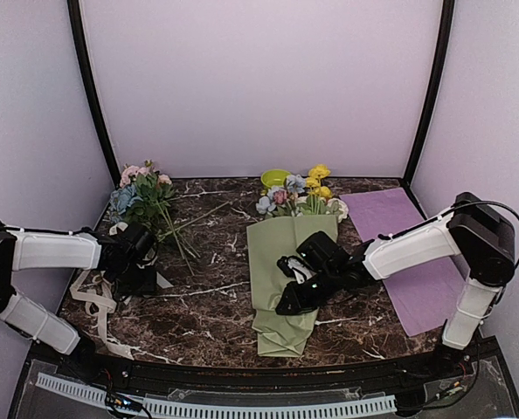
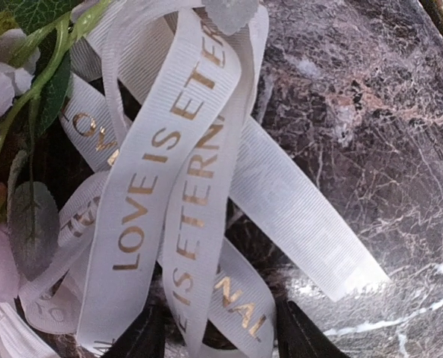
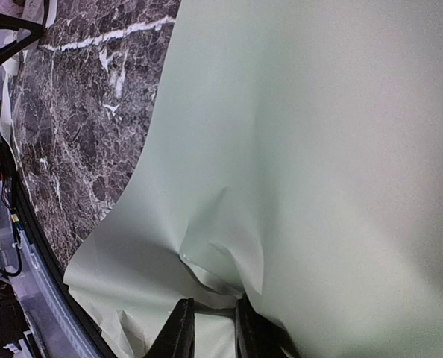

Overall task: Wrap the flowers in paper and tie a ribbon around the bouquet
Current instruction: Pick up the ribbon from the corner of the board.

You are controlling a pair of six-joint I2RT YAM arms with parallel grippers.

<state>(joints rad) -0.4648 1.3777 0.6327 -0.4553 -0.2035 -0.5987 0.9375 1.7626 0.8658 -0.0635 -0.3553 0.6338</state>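
Top external: bouquet (image 1: pixel 275 249) long axis runs near-to-far; right gripper (image 1: pixel 287 305) pinches its paper (image 3: pixel 318 149), jaws narrow. Well left of bouquet, ribbon (image 1: pixel 93 301) sits between parted jaws of left gripper (image 2: pixel 214 339), the slightly farther arm.

- Ribbon (image 2: pixel 169 186): woven cloth with a fine ribbed weave, matt cream, with shiny gold lettering.
- Tabletop (image 2: pixel 371 134): dark brown marble look with pale veins, polished and glossy.
- Paper (image 3: pixel 318 149): sage-green, smooth and matt, with soft creases at lower centre.
- Purple sheet (image 1: pixel 425 297), right of frame: flat, matt paper.
- Leaf (image 2: pixel 31 231), lower left: cloth-like, dull, faintly veined.
- Arm shell (image 1: pixel 58 251): smooth white plastic.
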